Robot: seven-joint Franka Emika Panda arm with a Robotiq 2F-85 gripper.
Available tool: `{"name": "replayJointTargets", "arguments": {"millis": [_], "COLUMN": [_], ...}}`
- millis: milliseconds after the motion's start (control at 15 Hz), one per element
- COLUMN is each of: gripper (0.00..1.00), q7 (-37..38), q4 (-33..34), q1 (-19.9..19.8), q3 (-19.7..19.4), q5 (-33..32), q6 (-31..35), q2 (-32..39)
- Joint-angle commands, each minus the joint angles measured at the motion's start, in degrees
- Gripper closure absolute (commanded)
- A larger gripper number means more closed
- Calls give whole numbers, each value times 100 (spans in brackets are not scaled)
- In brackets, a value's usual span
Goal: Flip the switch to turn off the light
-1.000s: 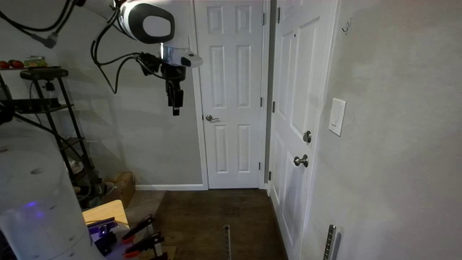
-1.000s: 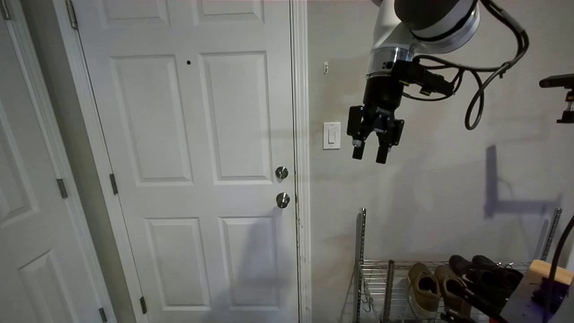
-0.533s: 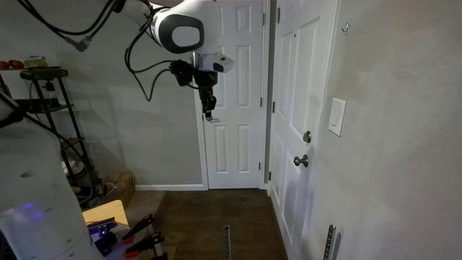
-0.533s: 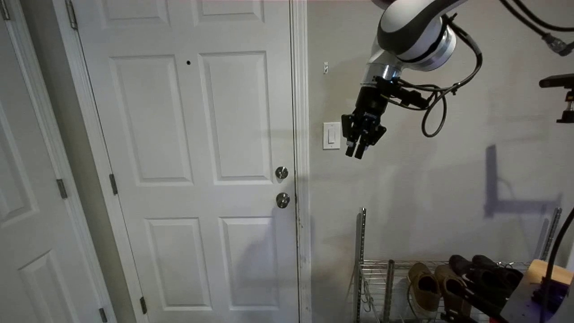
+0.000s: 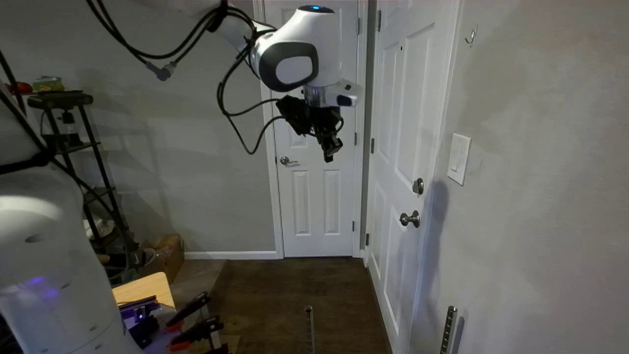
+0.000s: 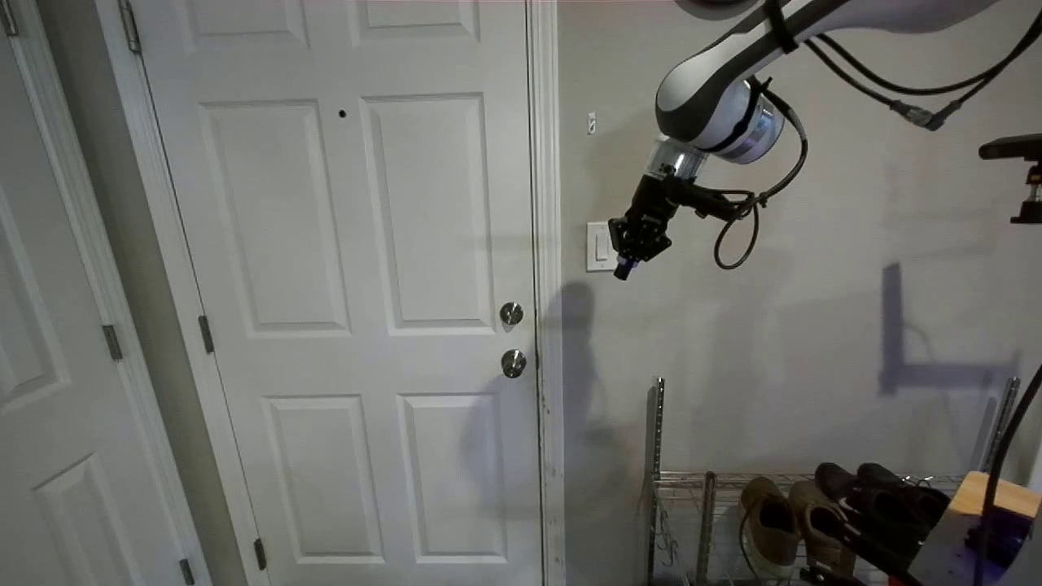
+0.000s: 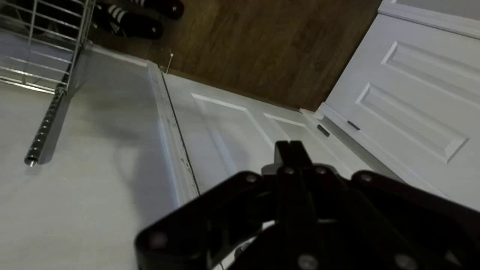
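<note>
Gripper [image 5: 328,155] and arm [image 5: 295,34] sit farther right in an exterior view than a second ago; fingers [image 7: 282,152], parted then, now together. Room: pale grey wall [image 5: 535,211] at right of the frame, knobbed white door [image 5: 400,167] beside it, lever-handled white door [image 5: 314,196] at centre, dark wood floor [image 5: 295,290] at the bottom. Lower right of an exterior view: wire rack [image 6: 705,521] with shoes [image 6: 769,529]. Arm enters there from the upper right, wrist bent, gripper slanting down and left. Wrist view: finger tips meet, barely a seam, nothing held. Switch [image 5: 459,159] on the wall, right of the frame: white plate, long axis upright, face looking out toward frame left; its paddle [image 6: 601,247] also runs upright. Which half is pressed in, cannot tell. Seen so, gripper hangs well apart from it; in an exterior view the gripper [image 6: 623,268] hides the plate's right edge.
</note>
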Motion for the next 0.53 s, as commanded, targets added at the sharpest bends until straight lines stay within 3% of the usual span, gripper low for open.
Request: {"name": "replayJointTargets", "arguments": {"millis": [0, 467], "gripper": [96, 97], "q7": [-403, -31], "q4": [377, 1179], "q1": [-73, -303], "q3": [-5, -26], "q5": [-2, -759], "q6": [622, 1742], "q2": [553, 1380]}}
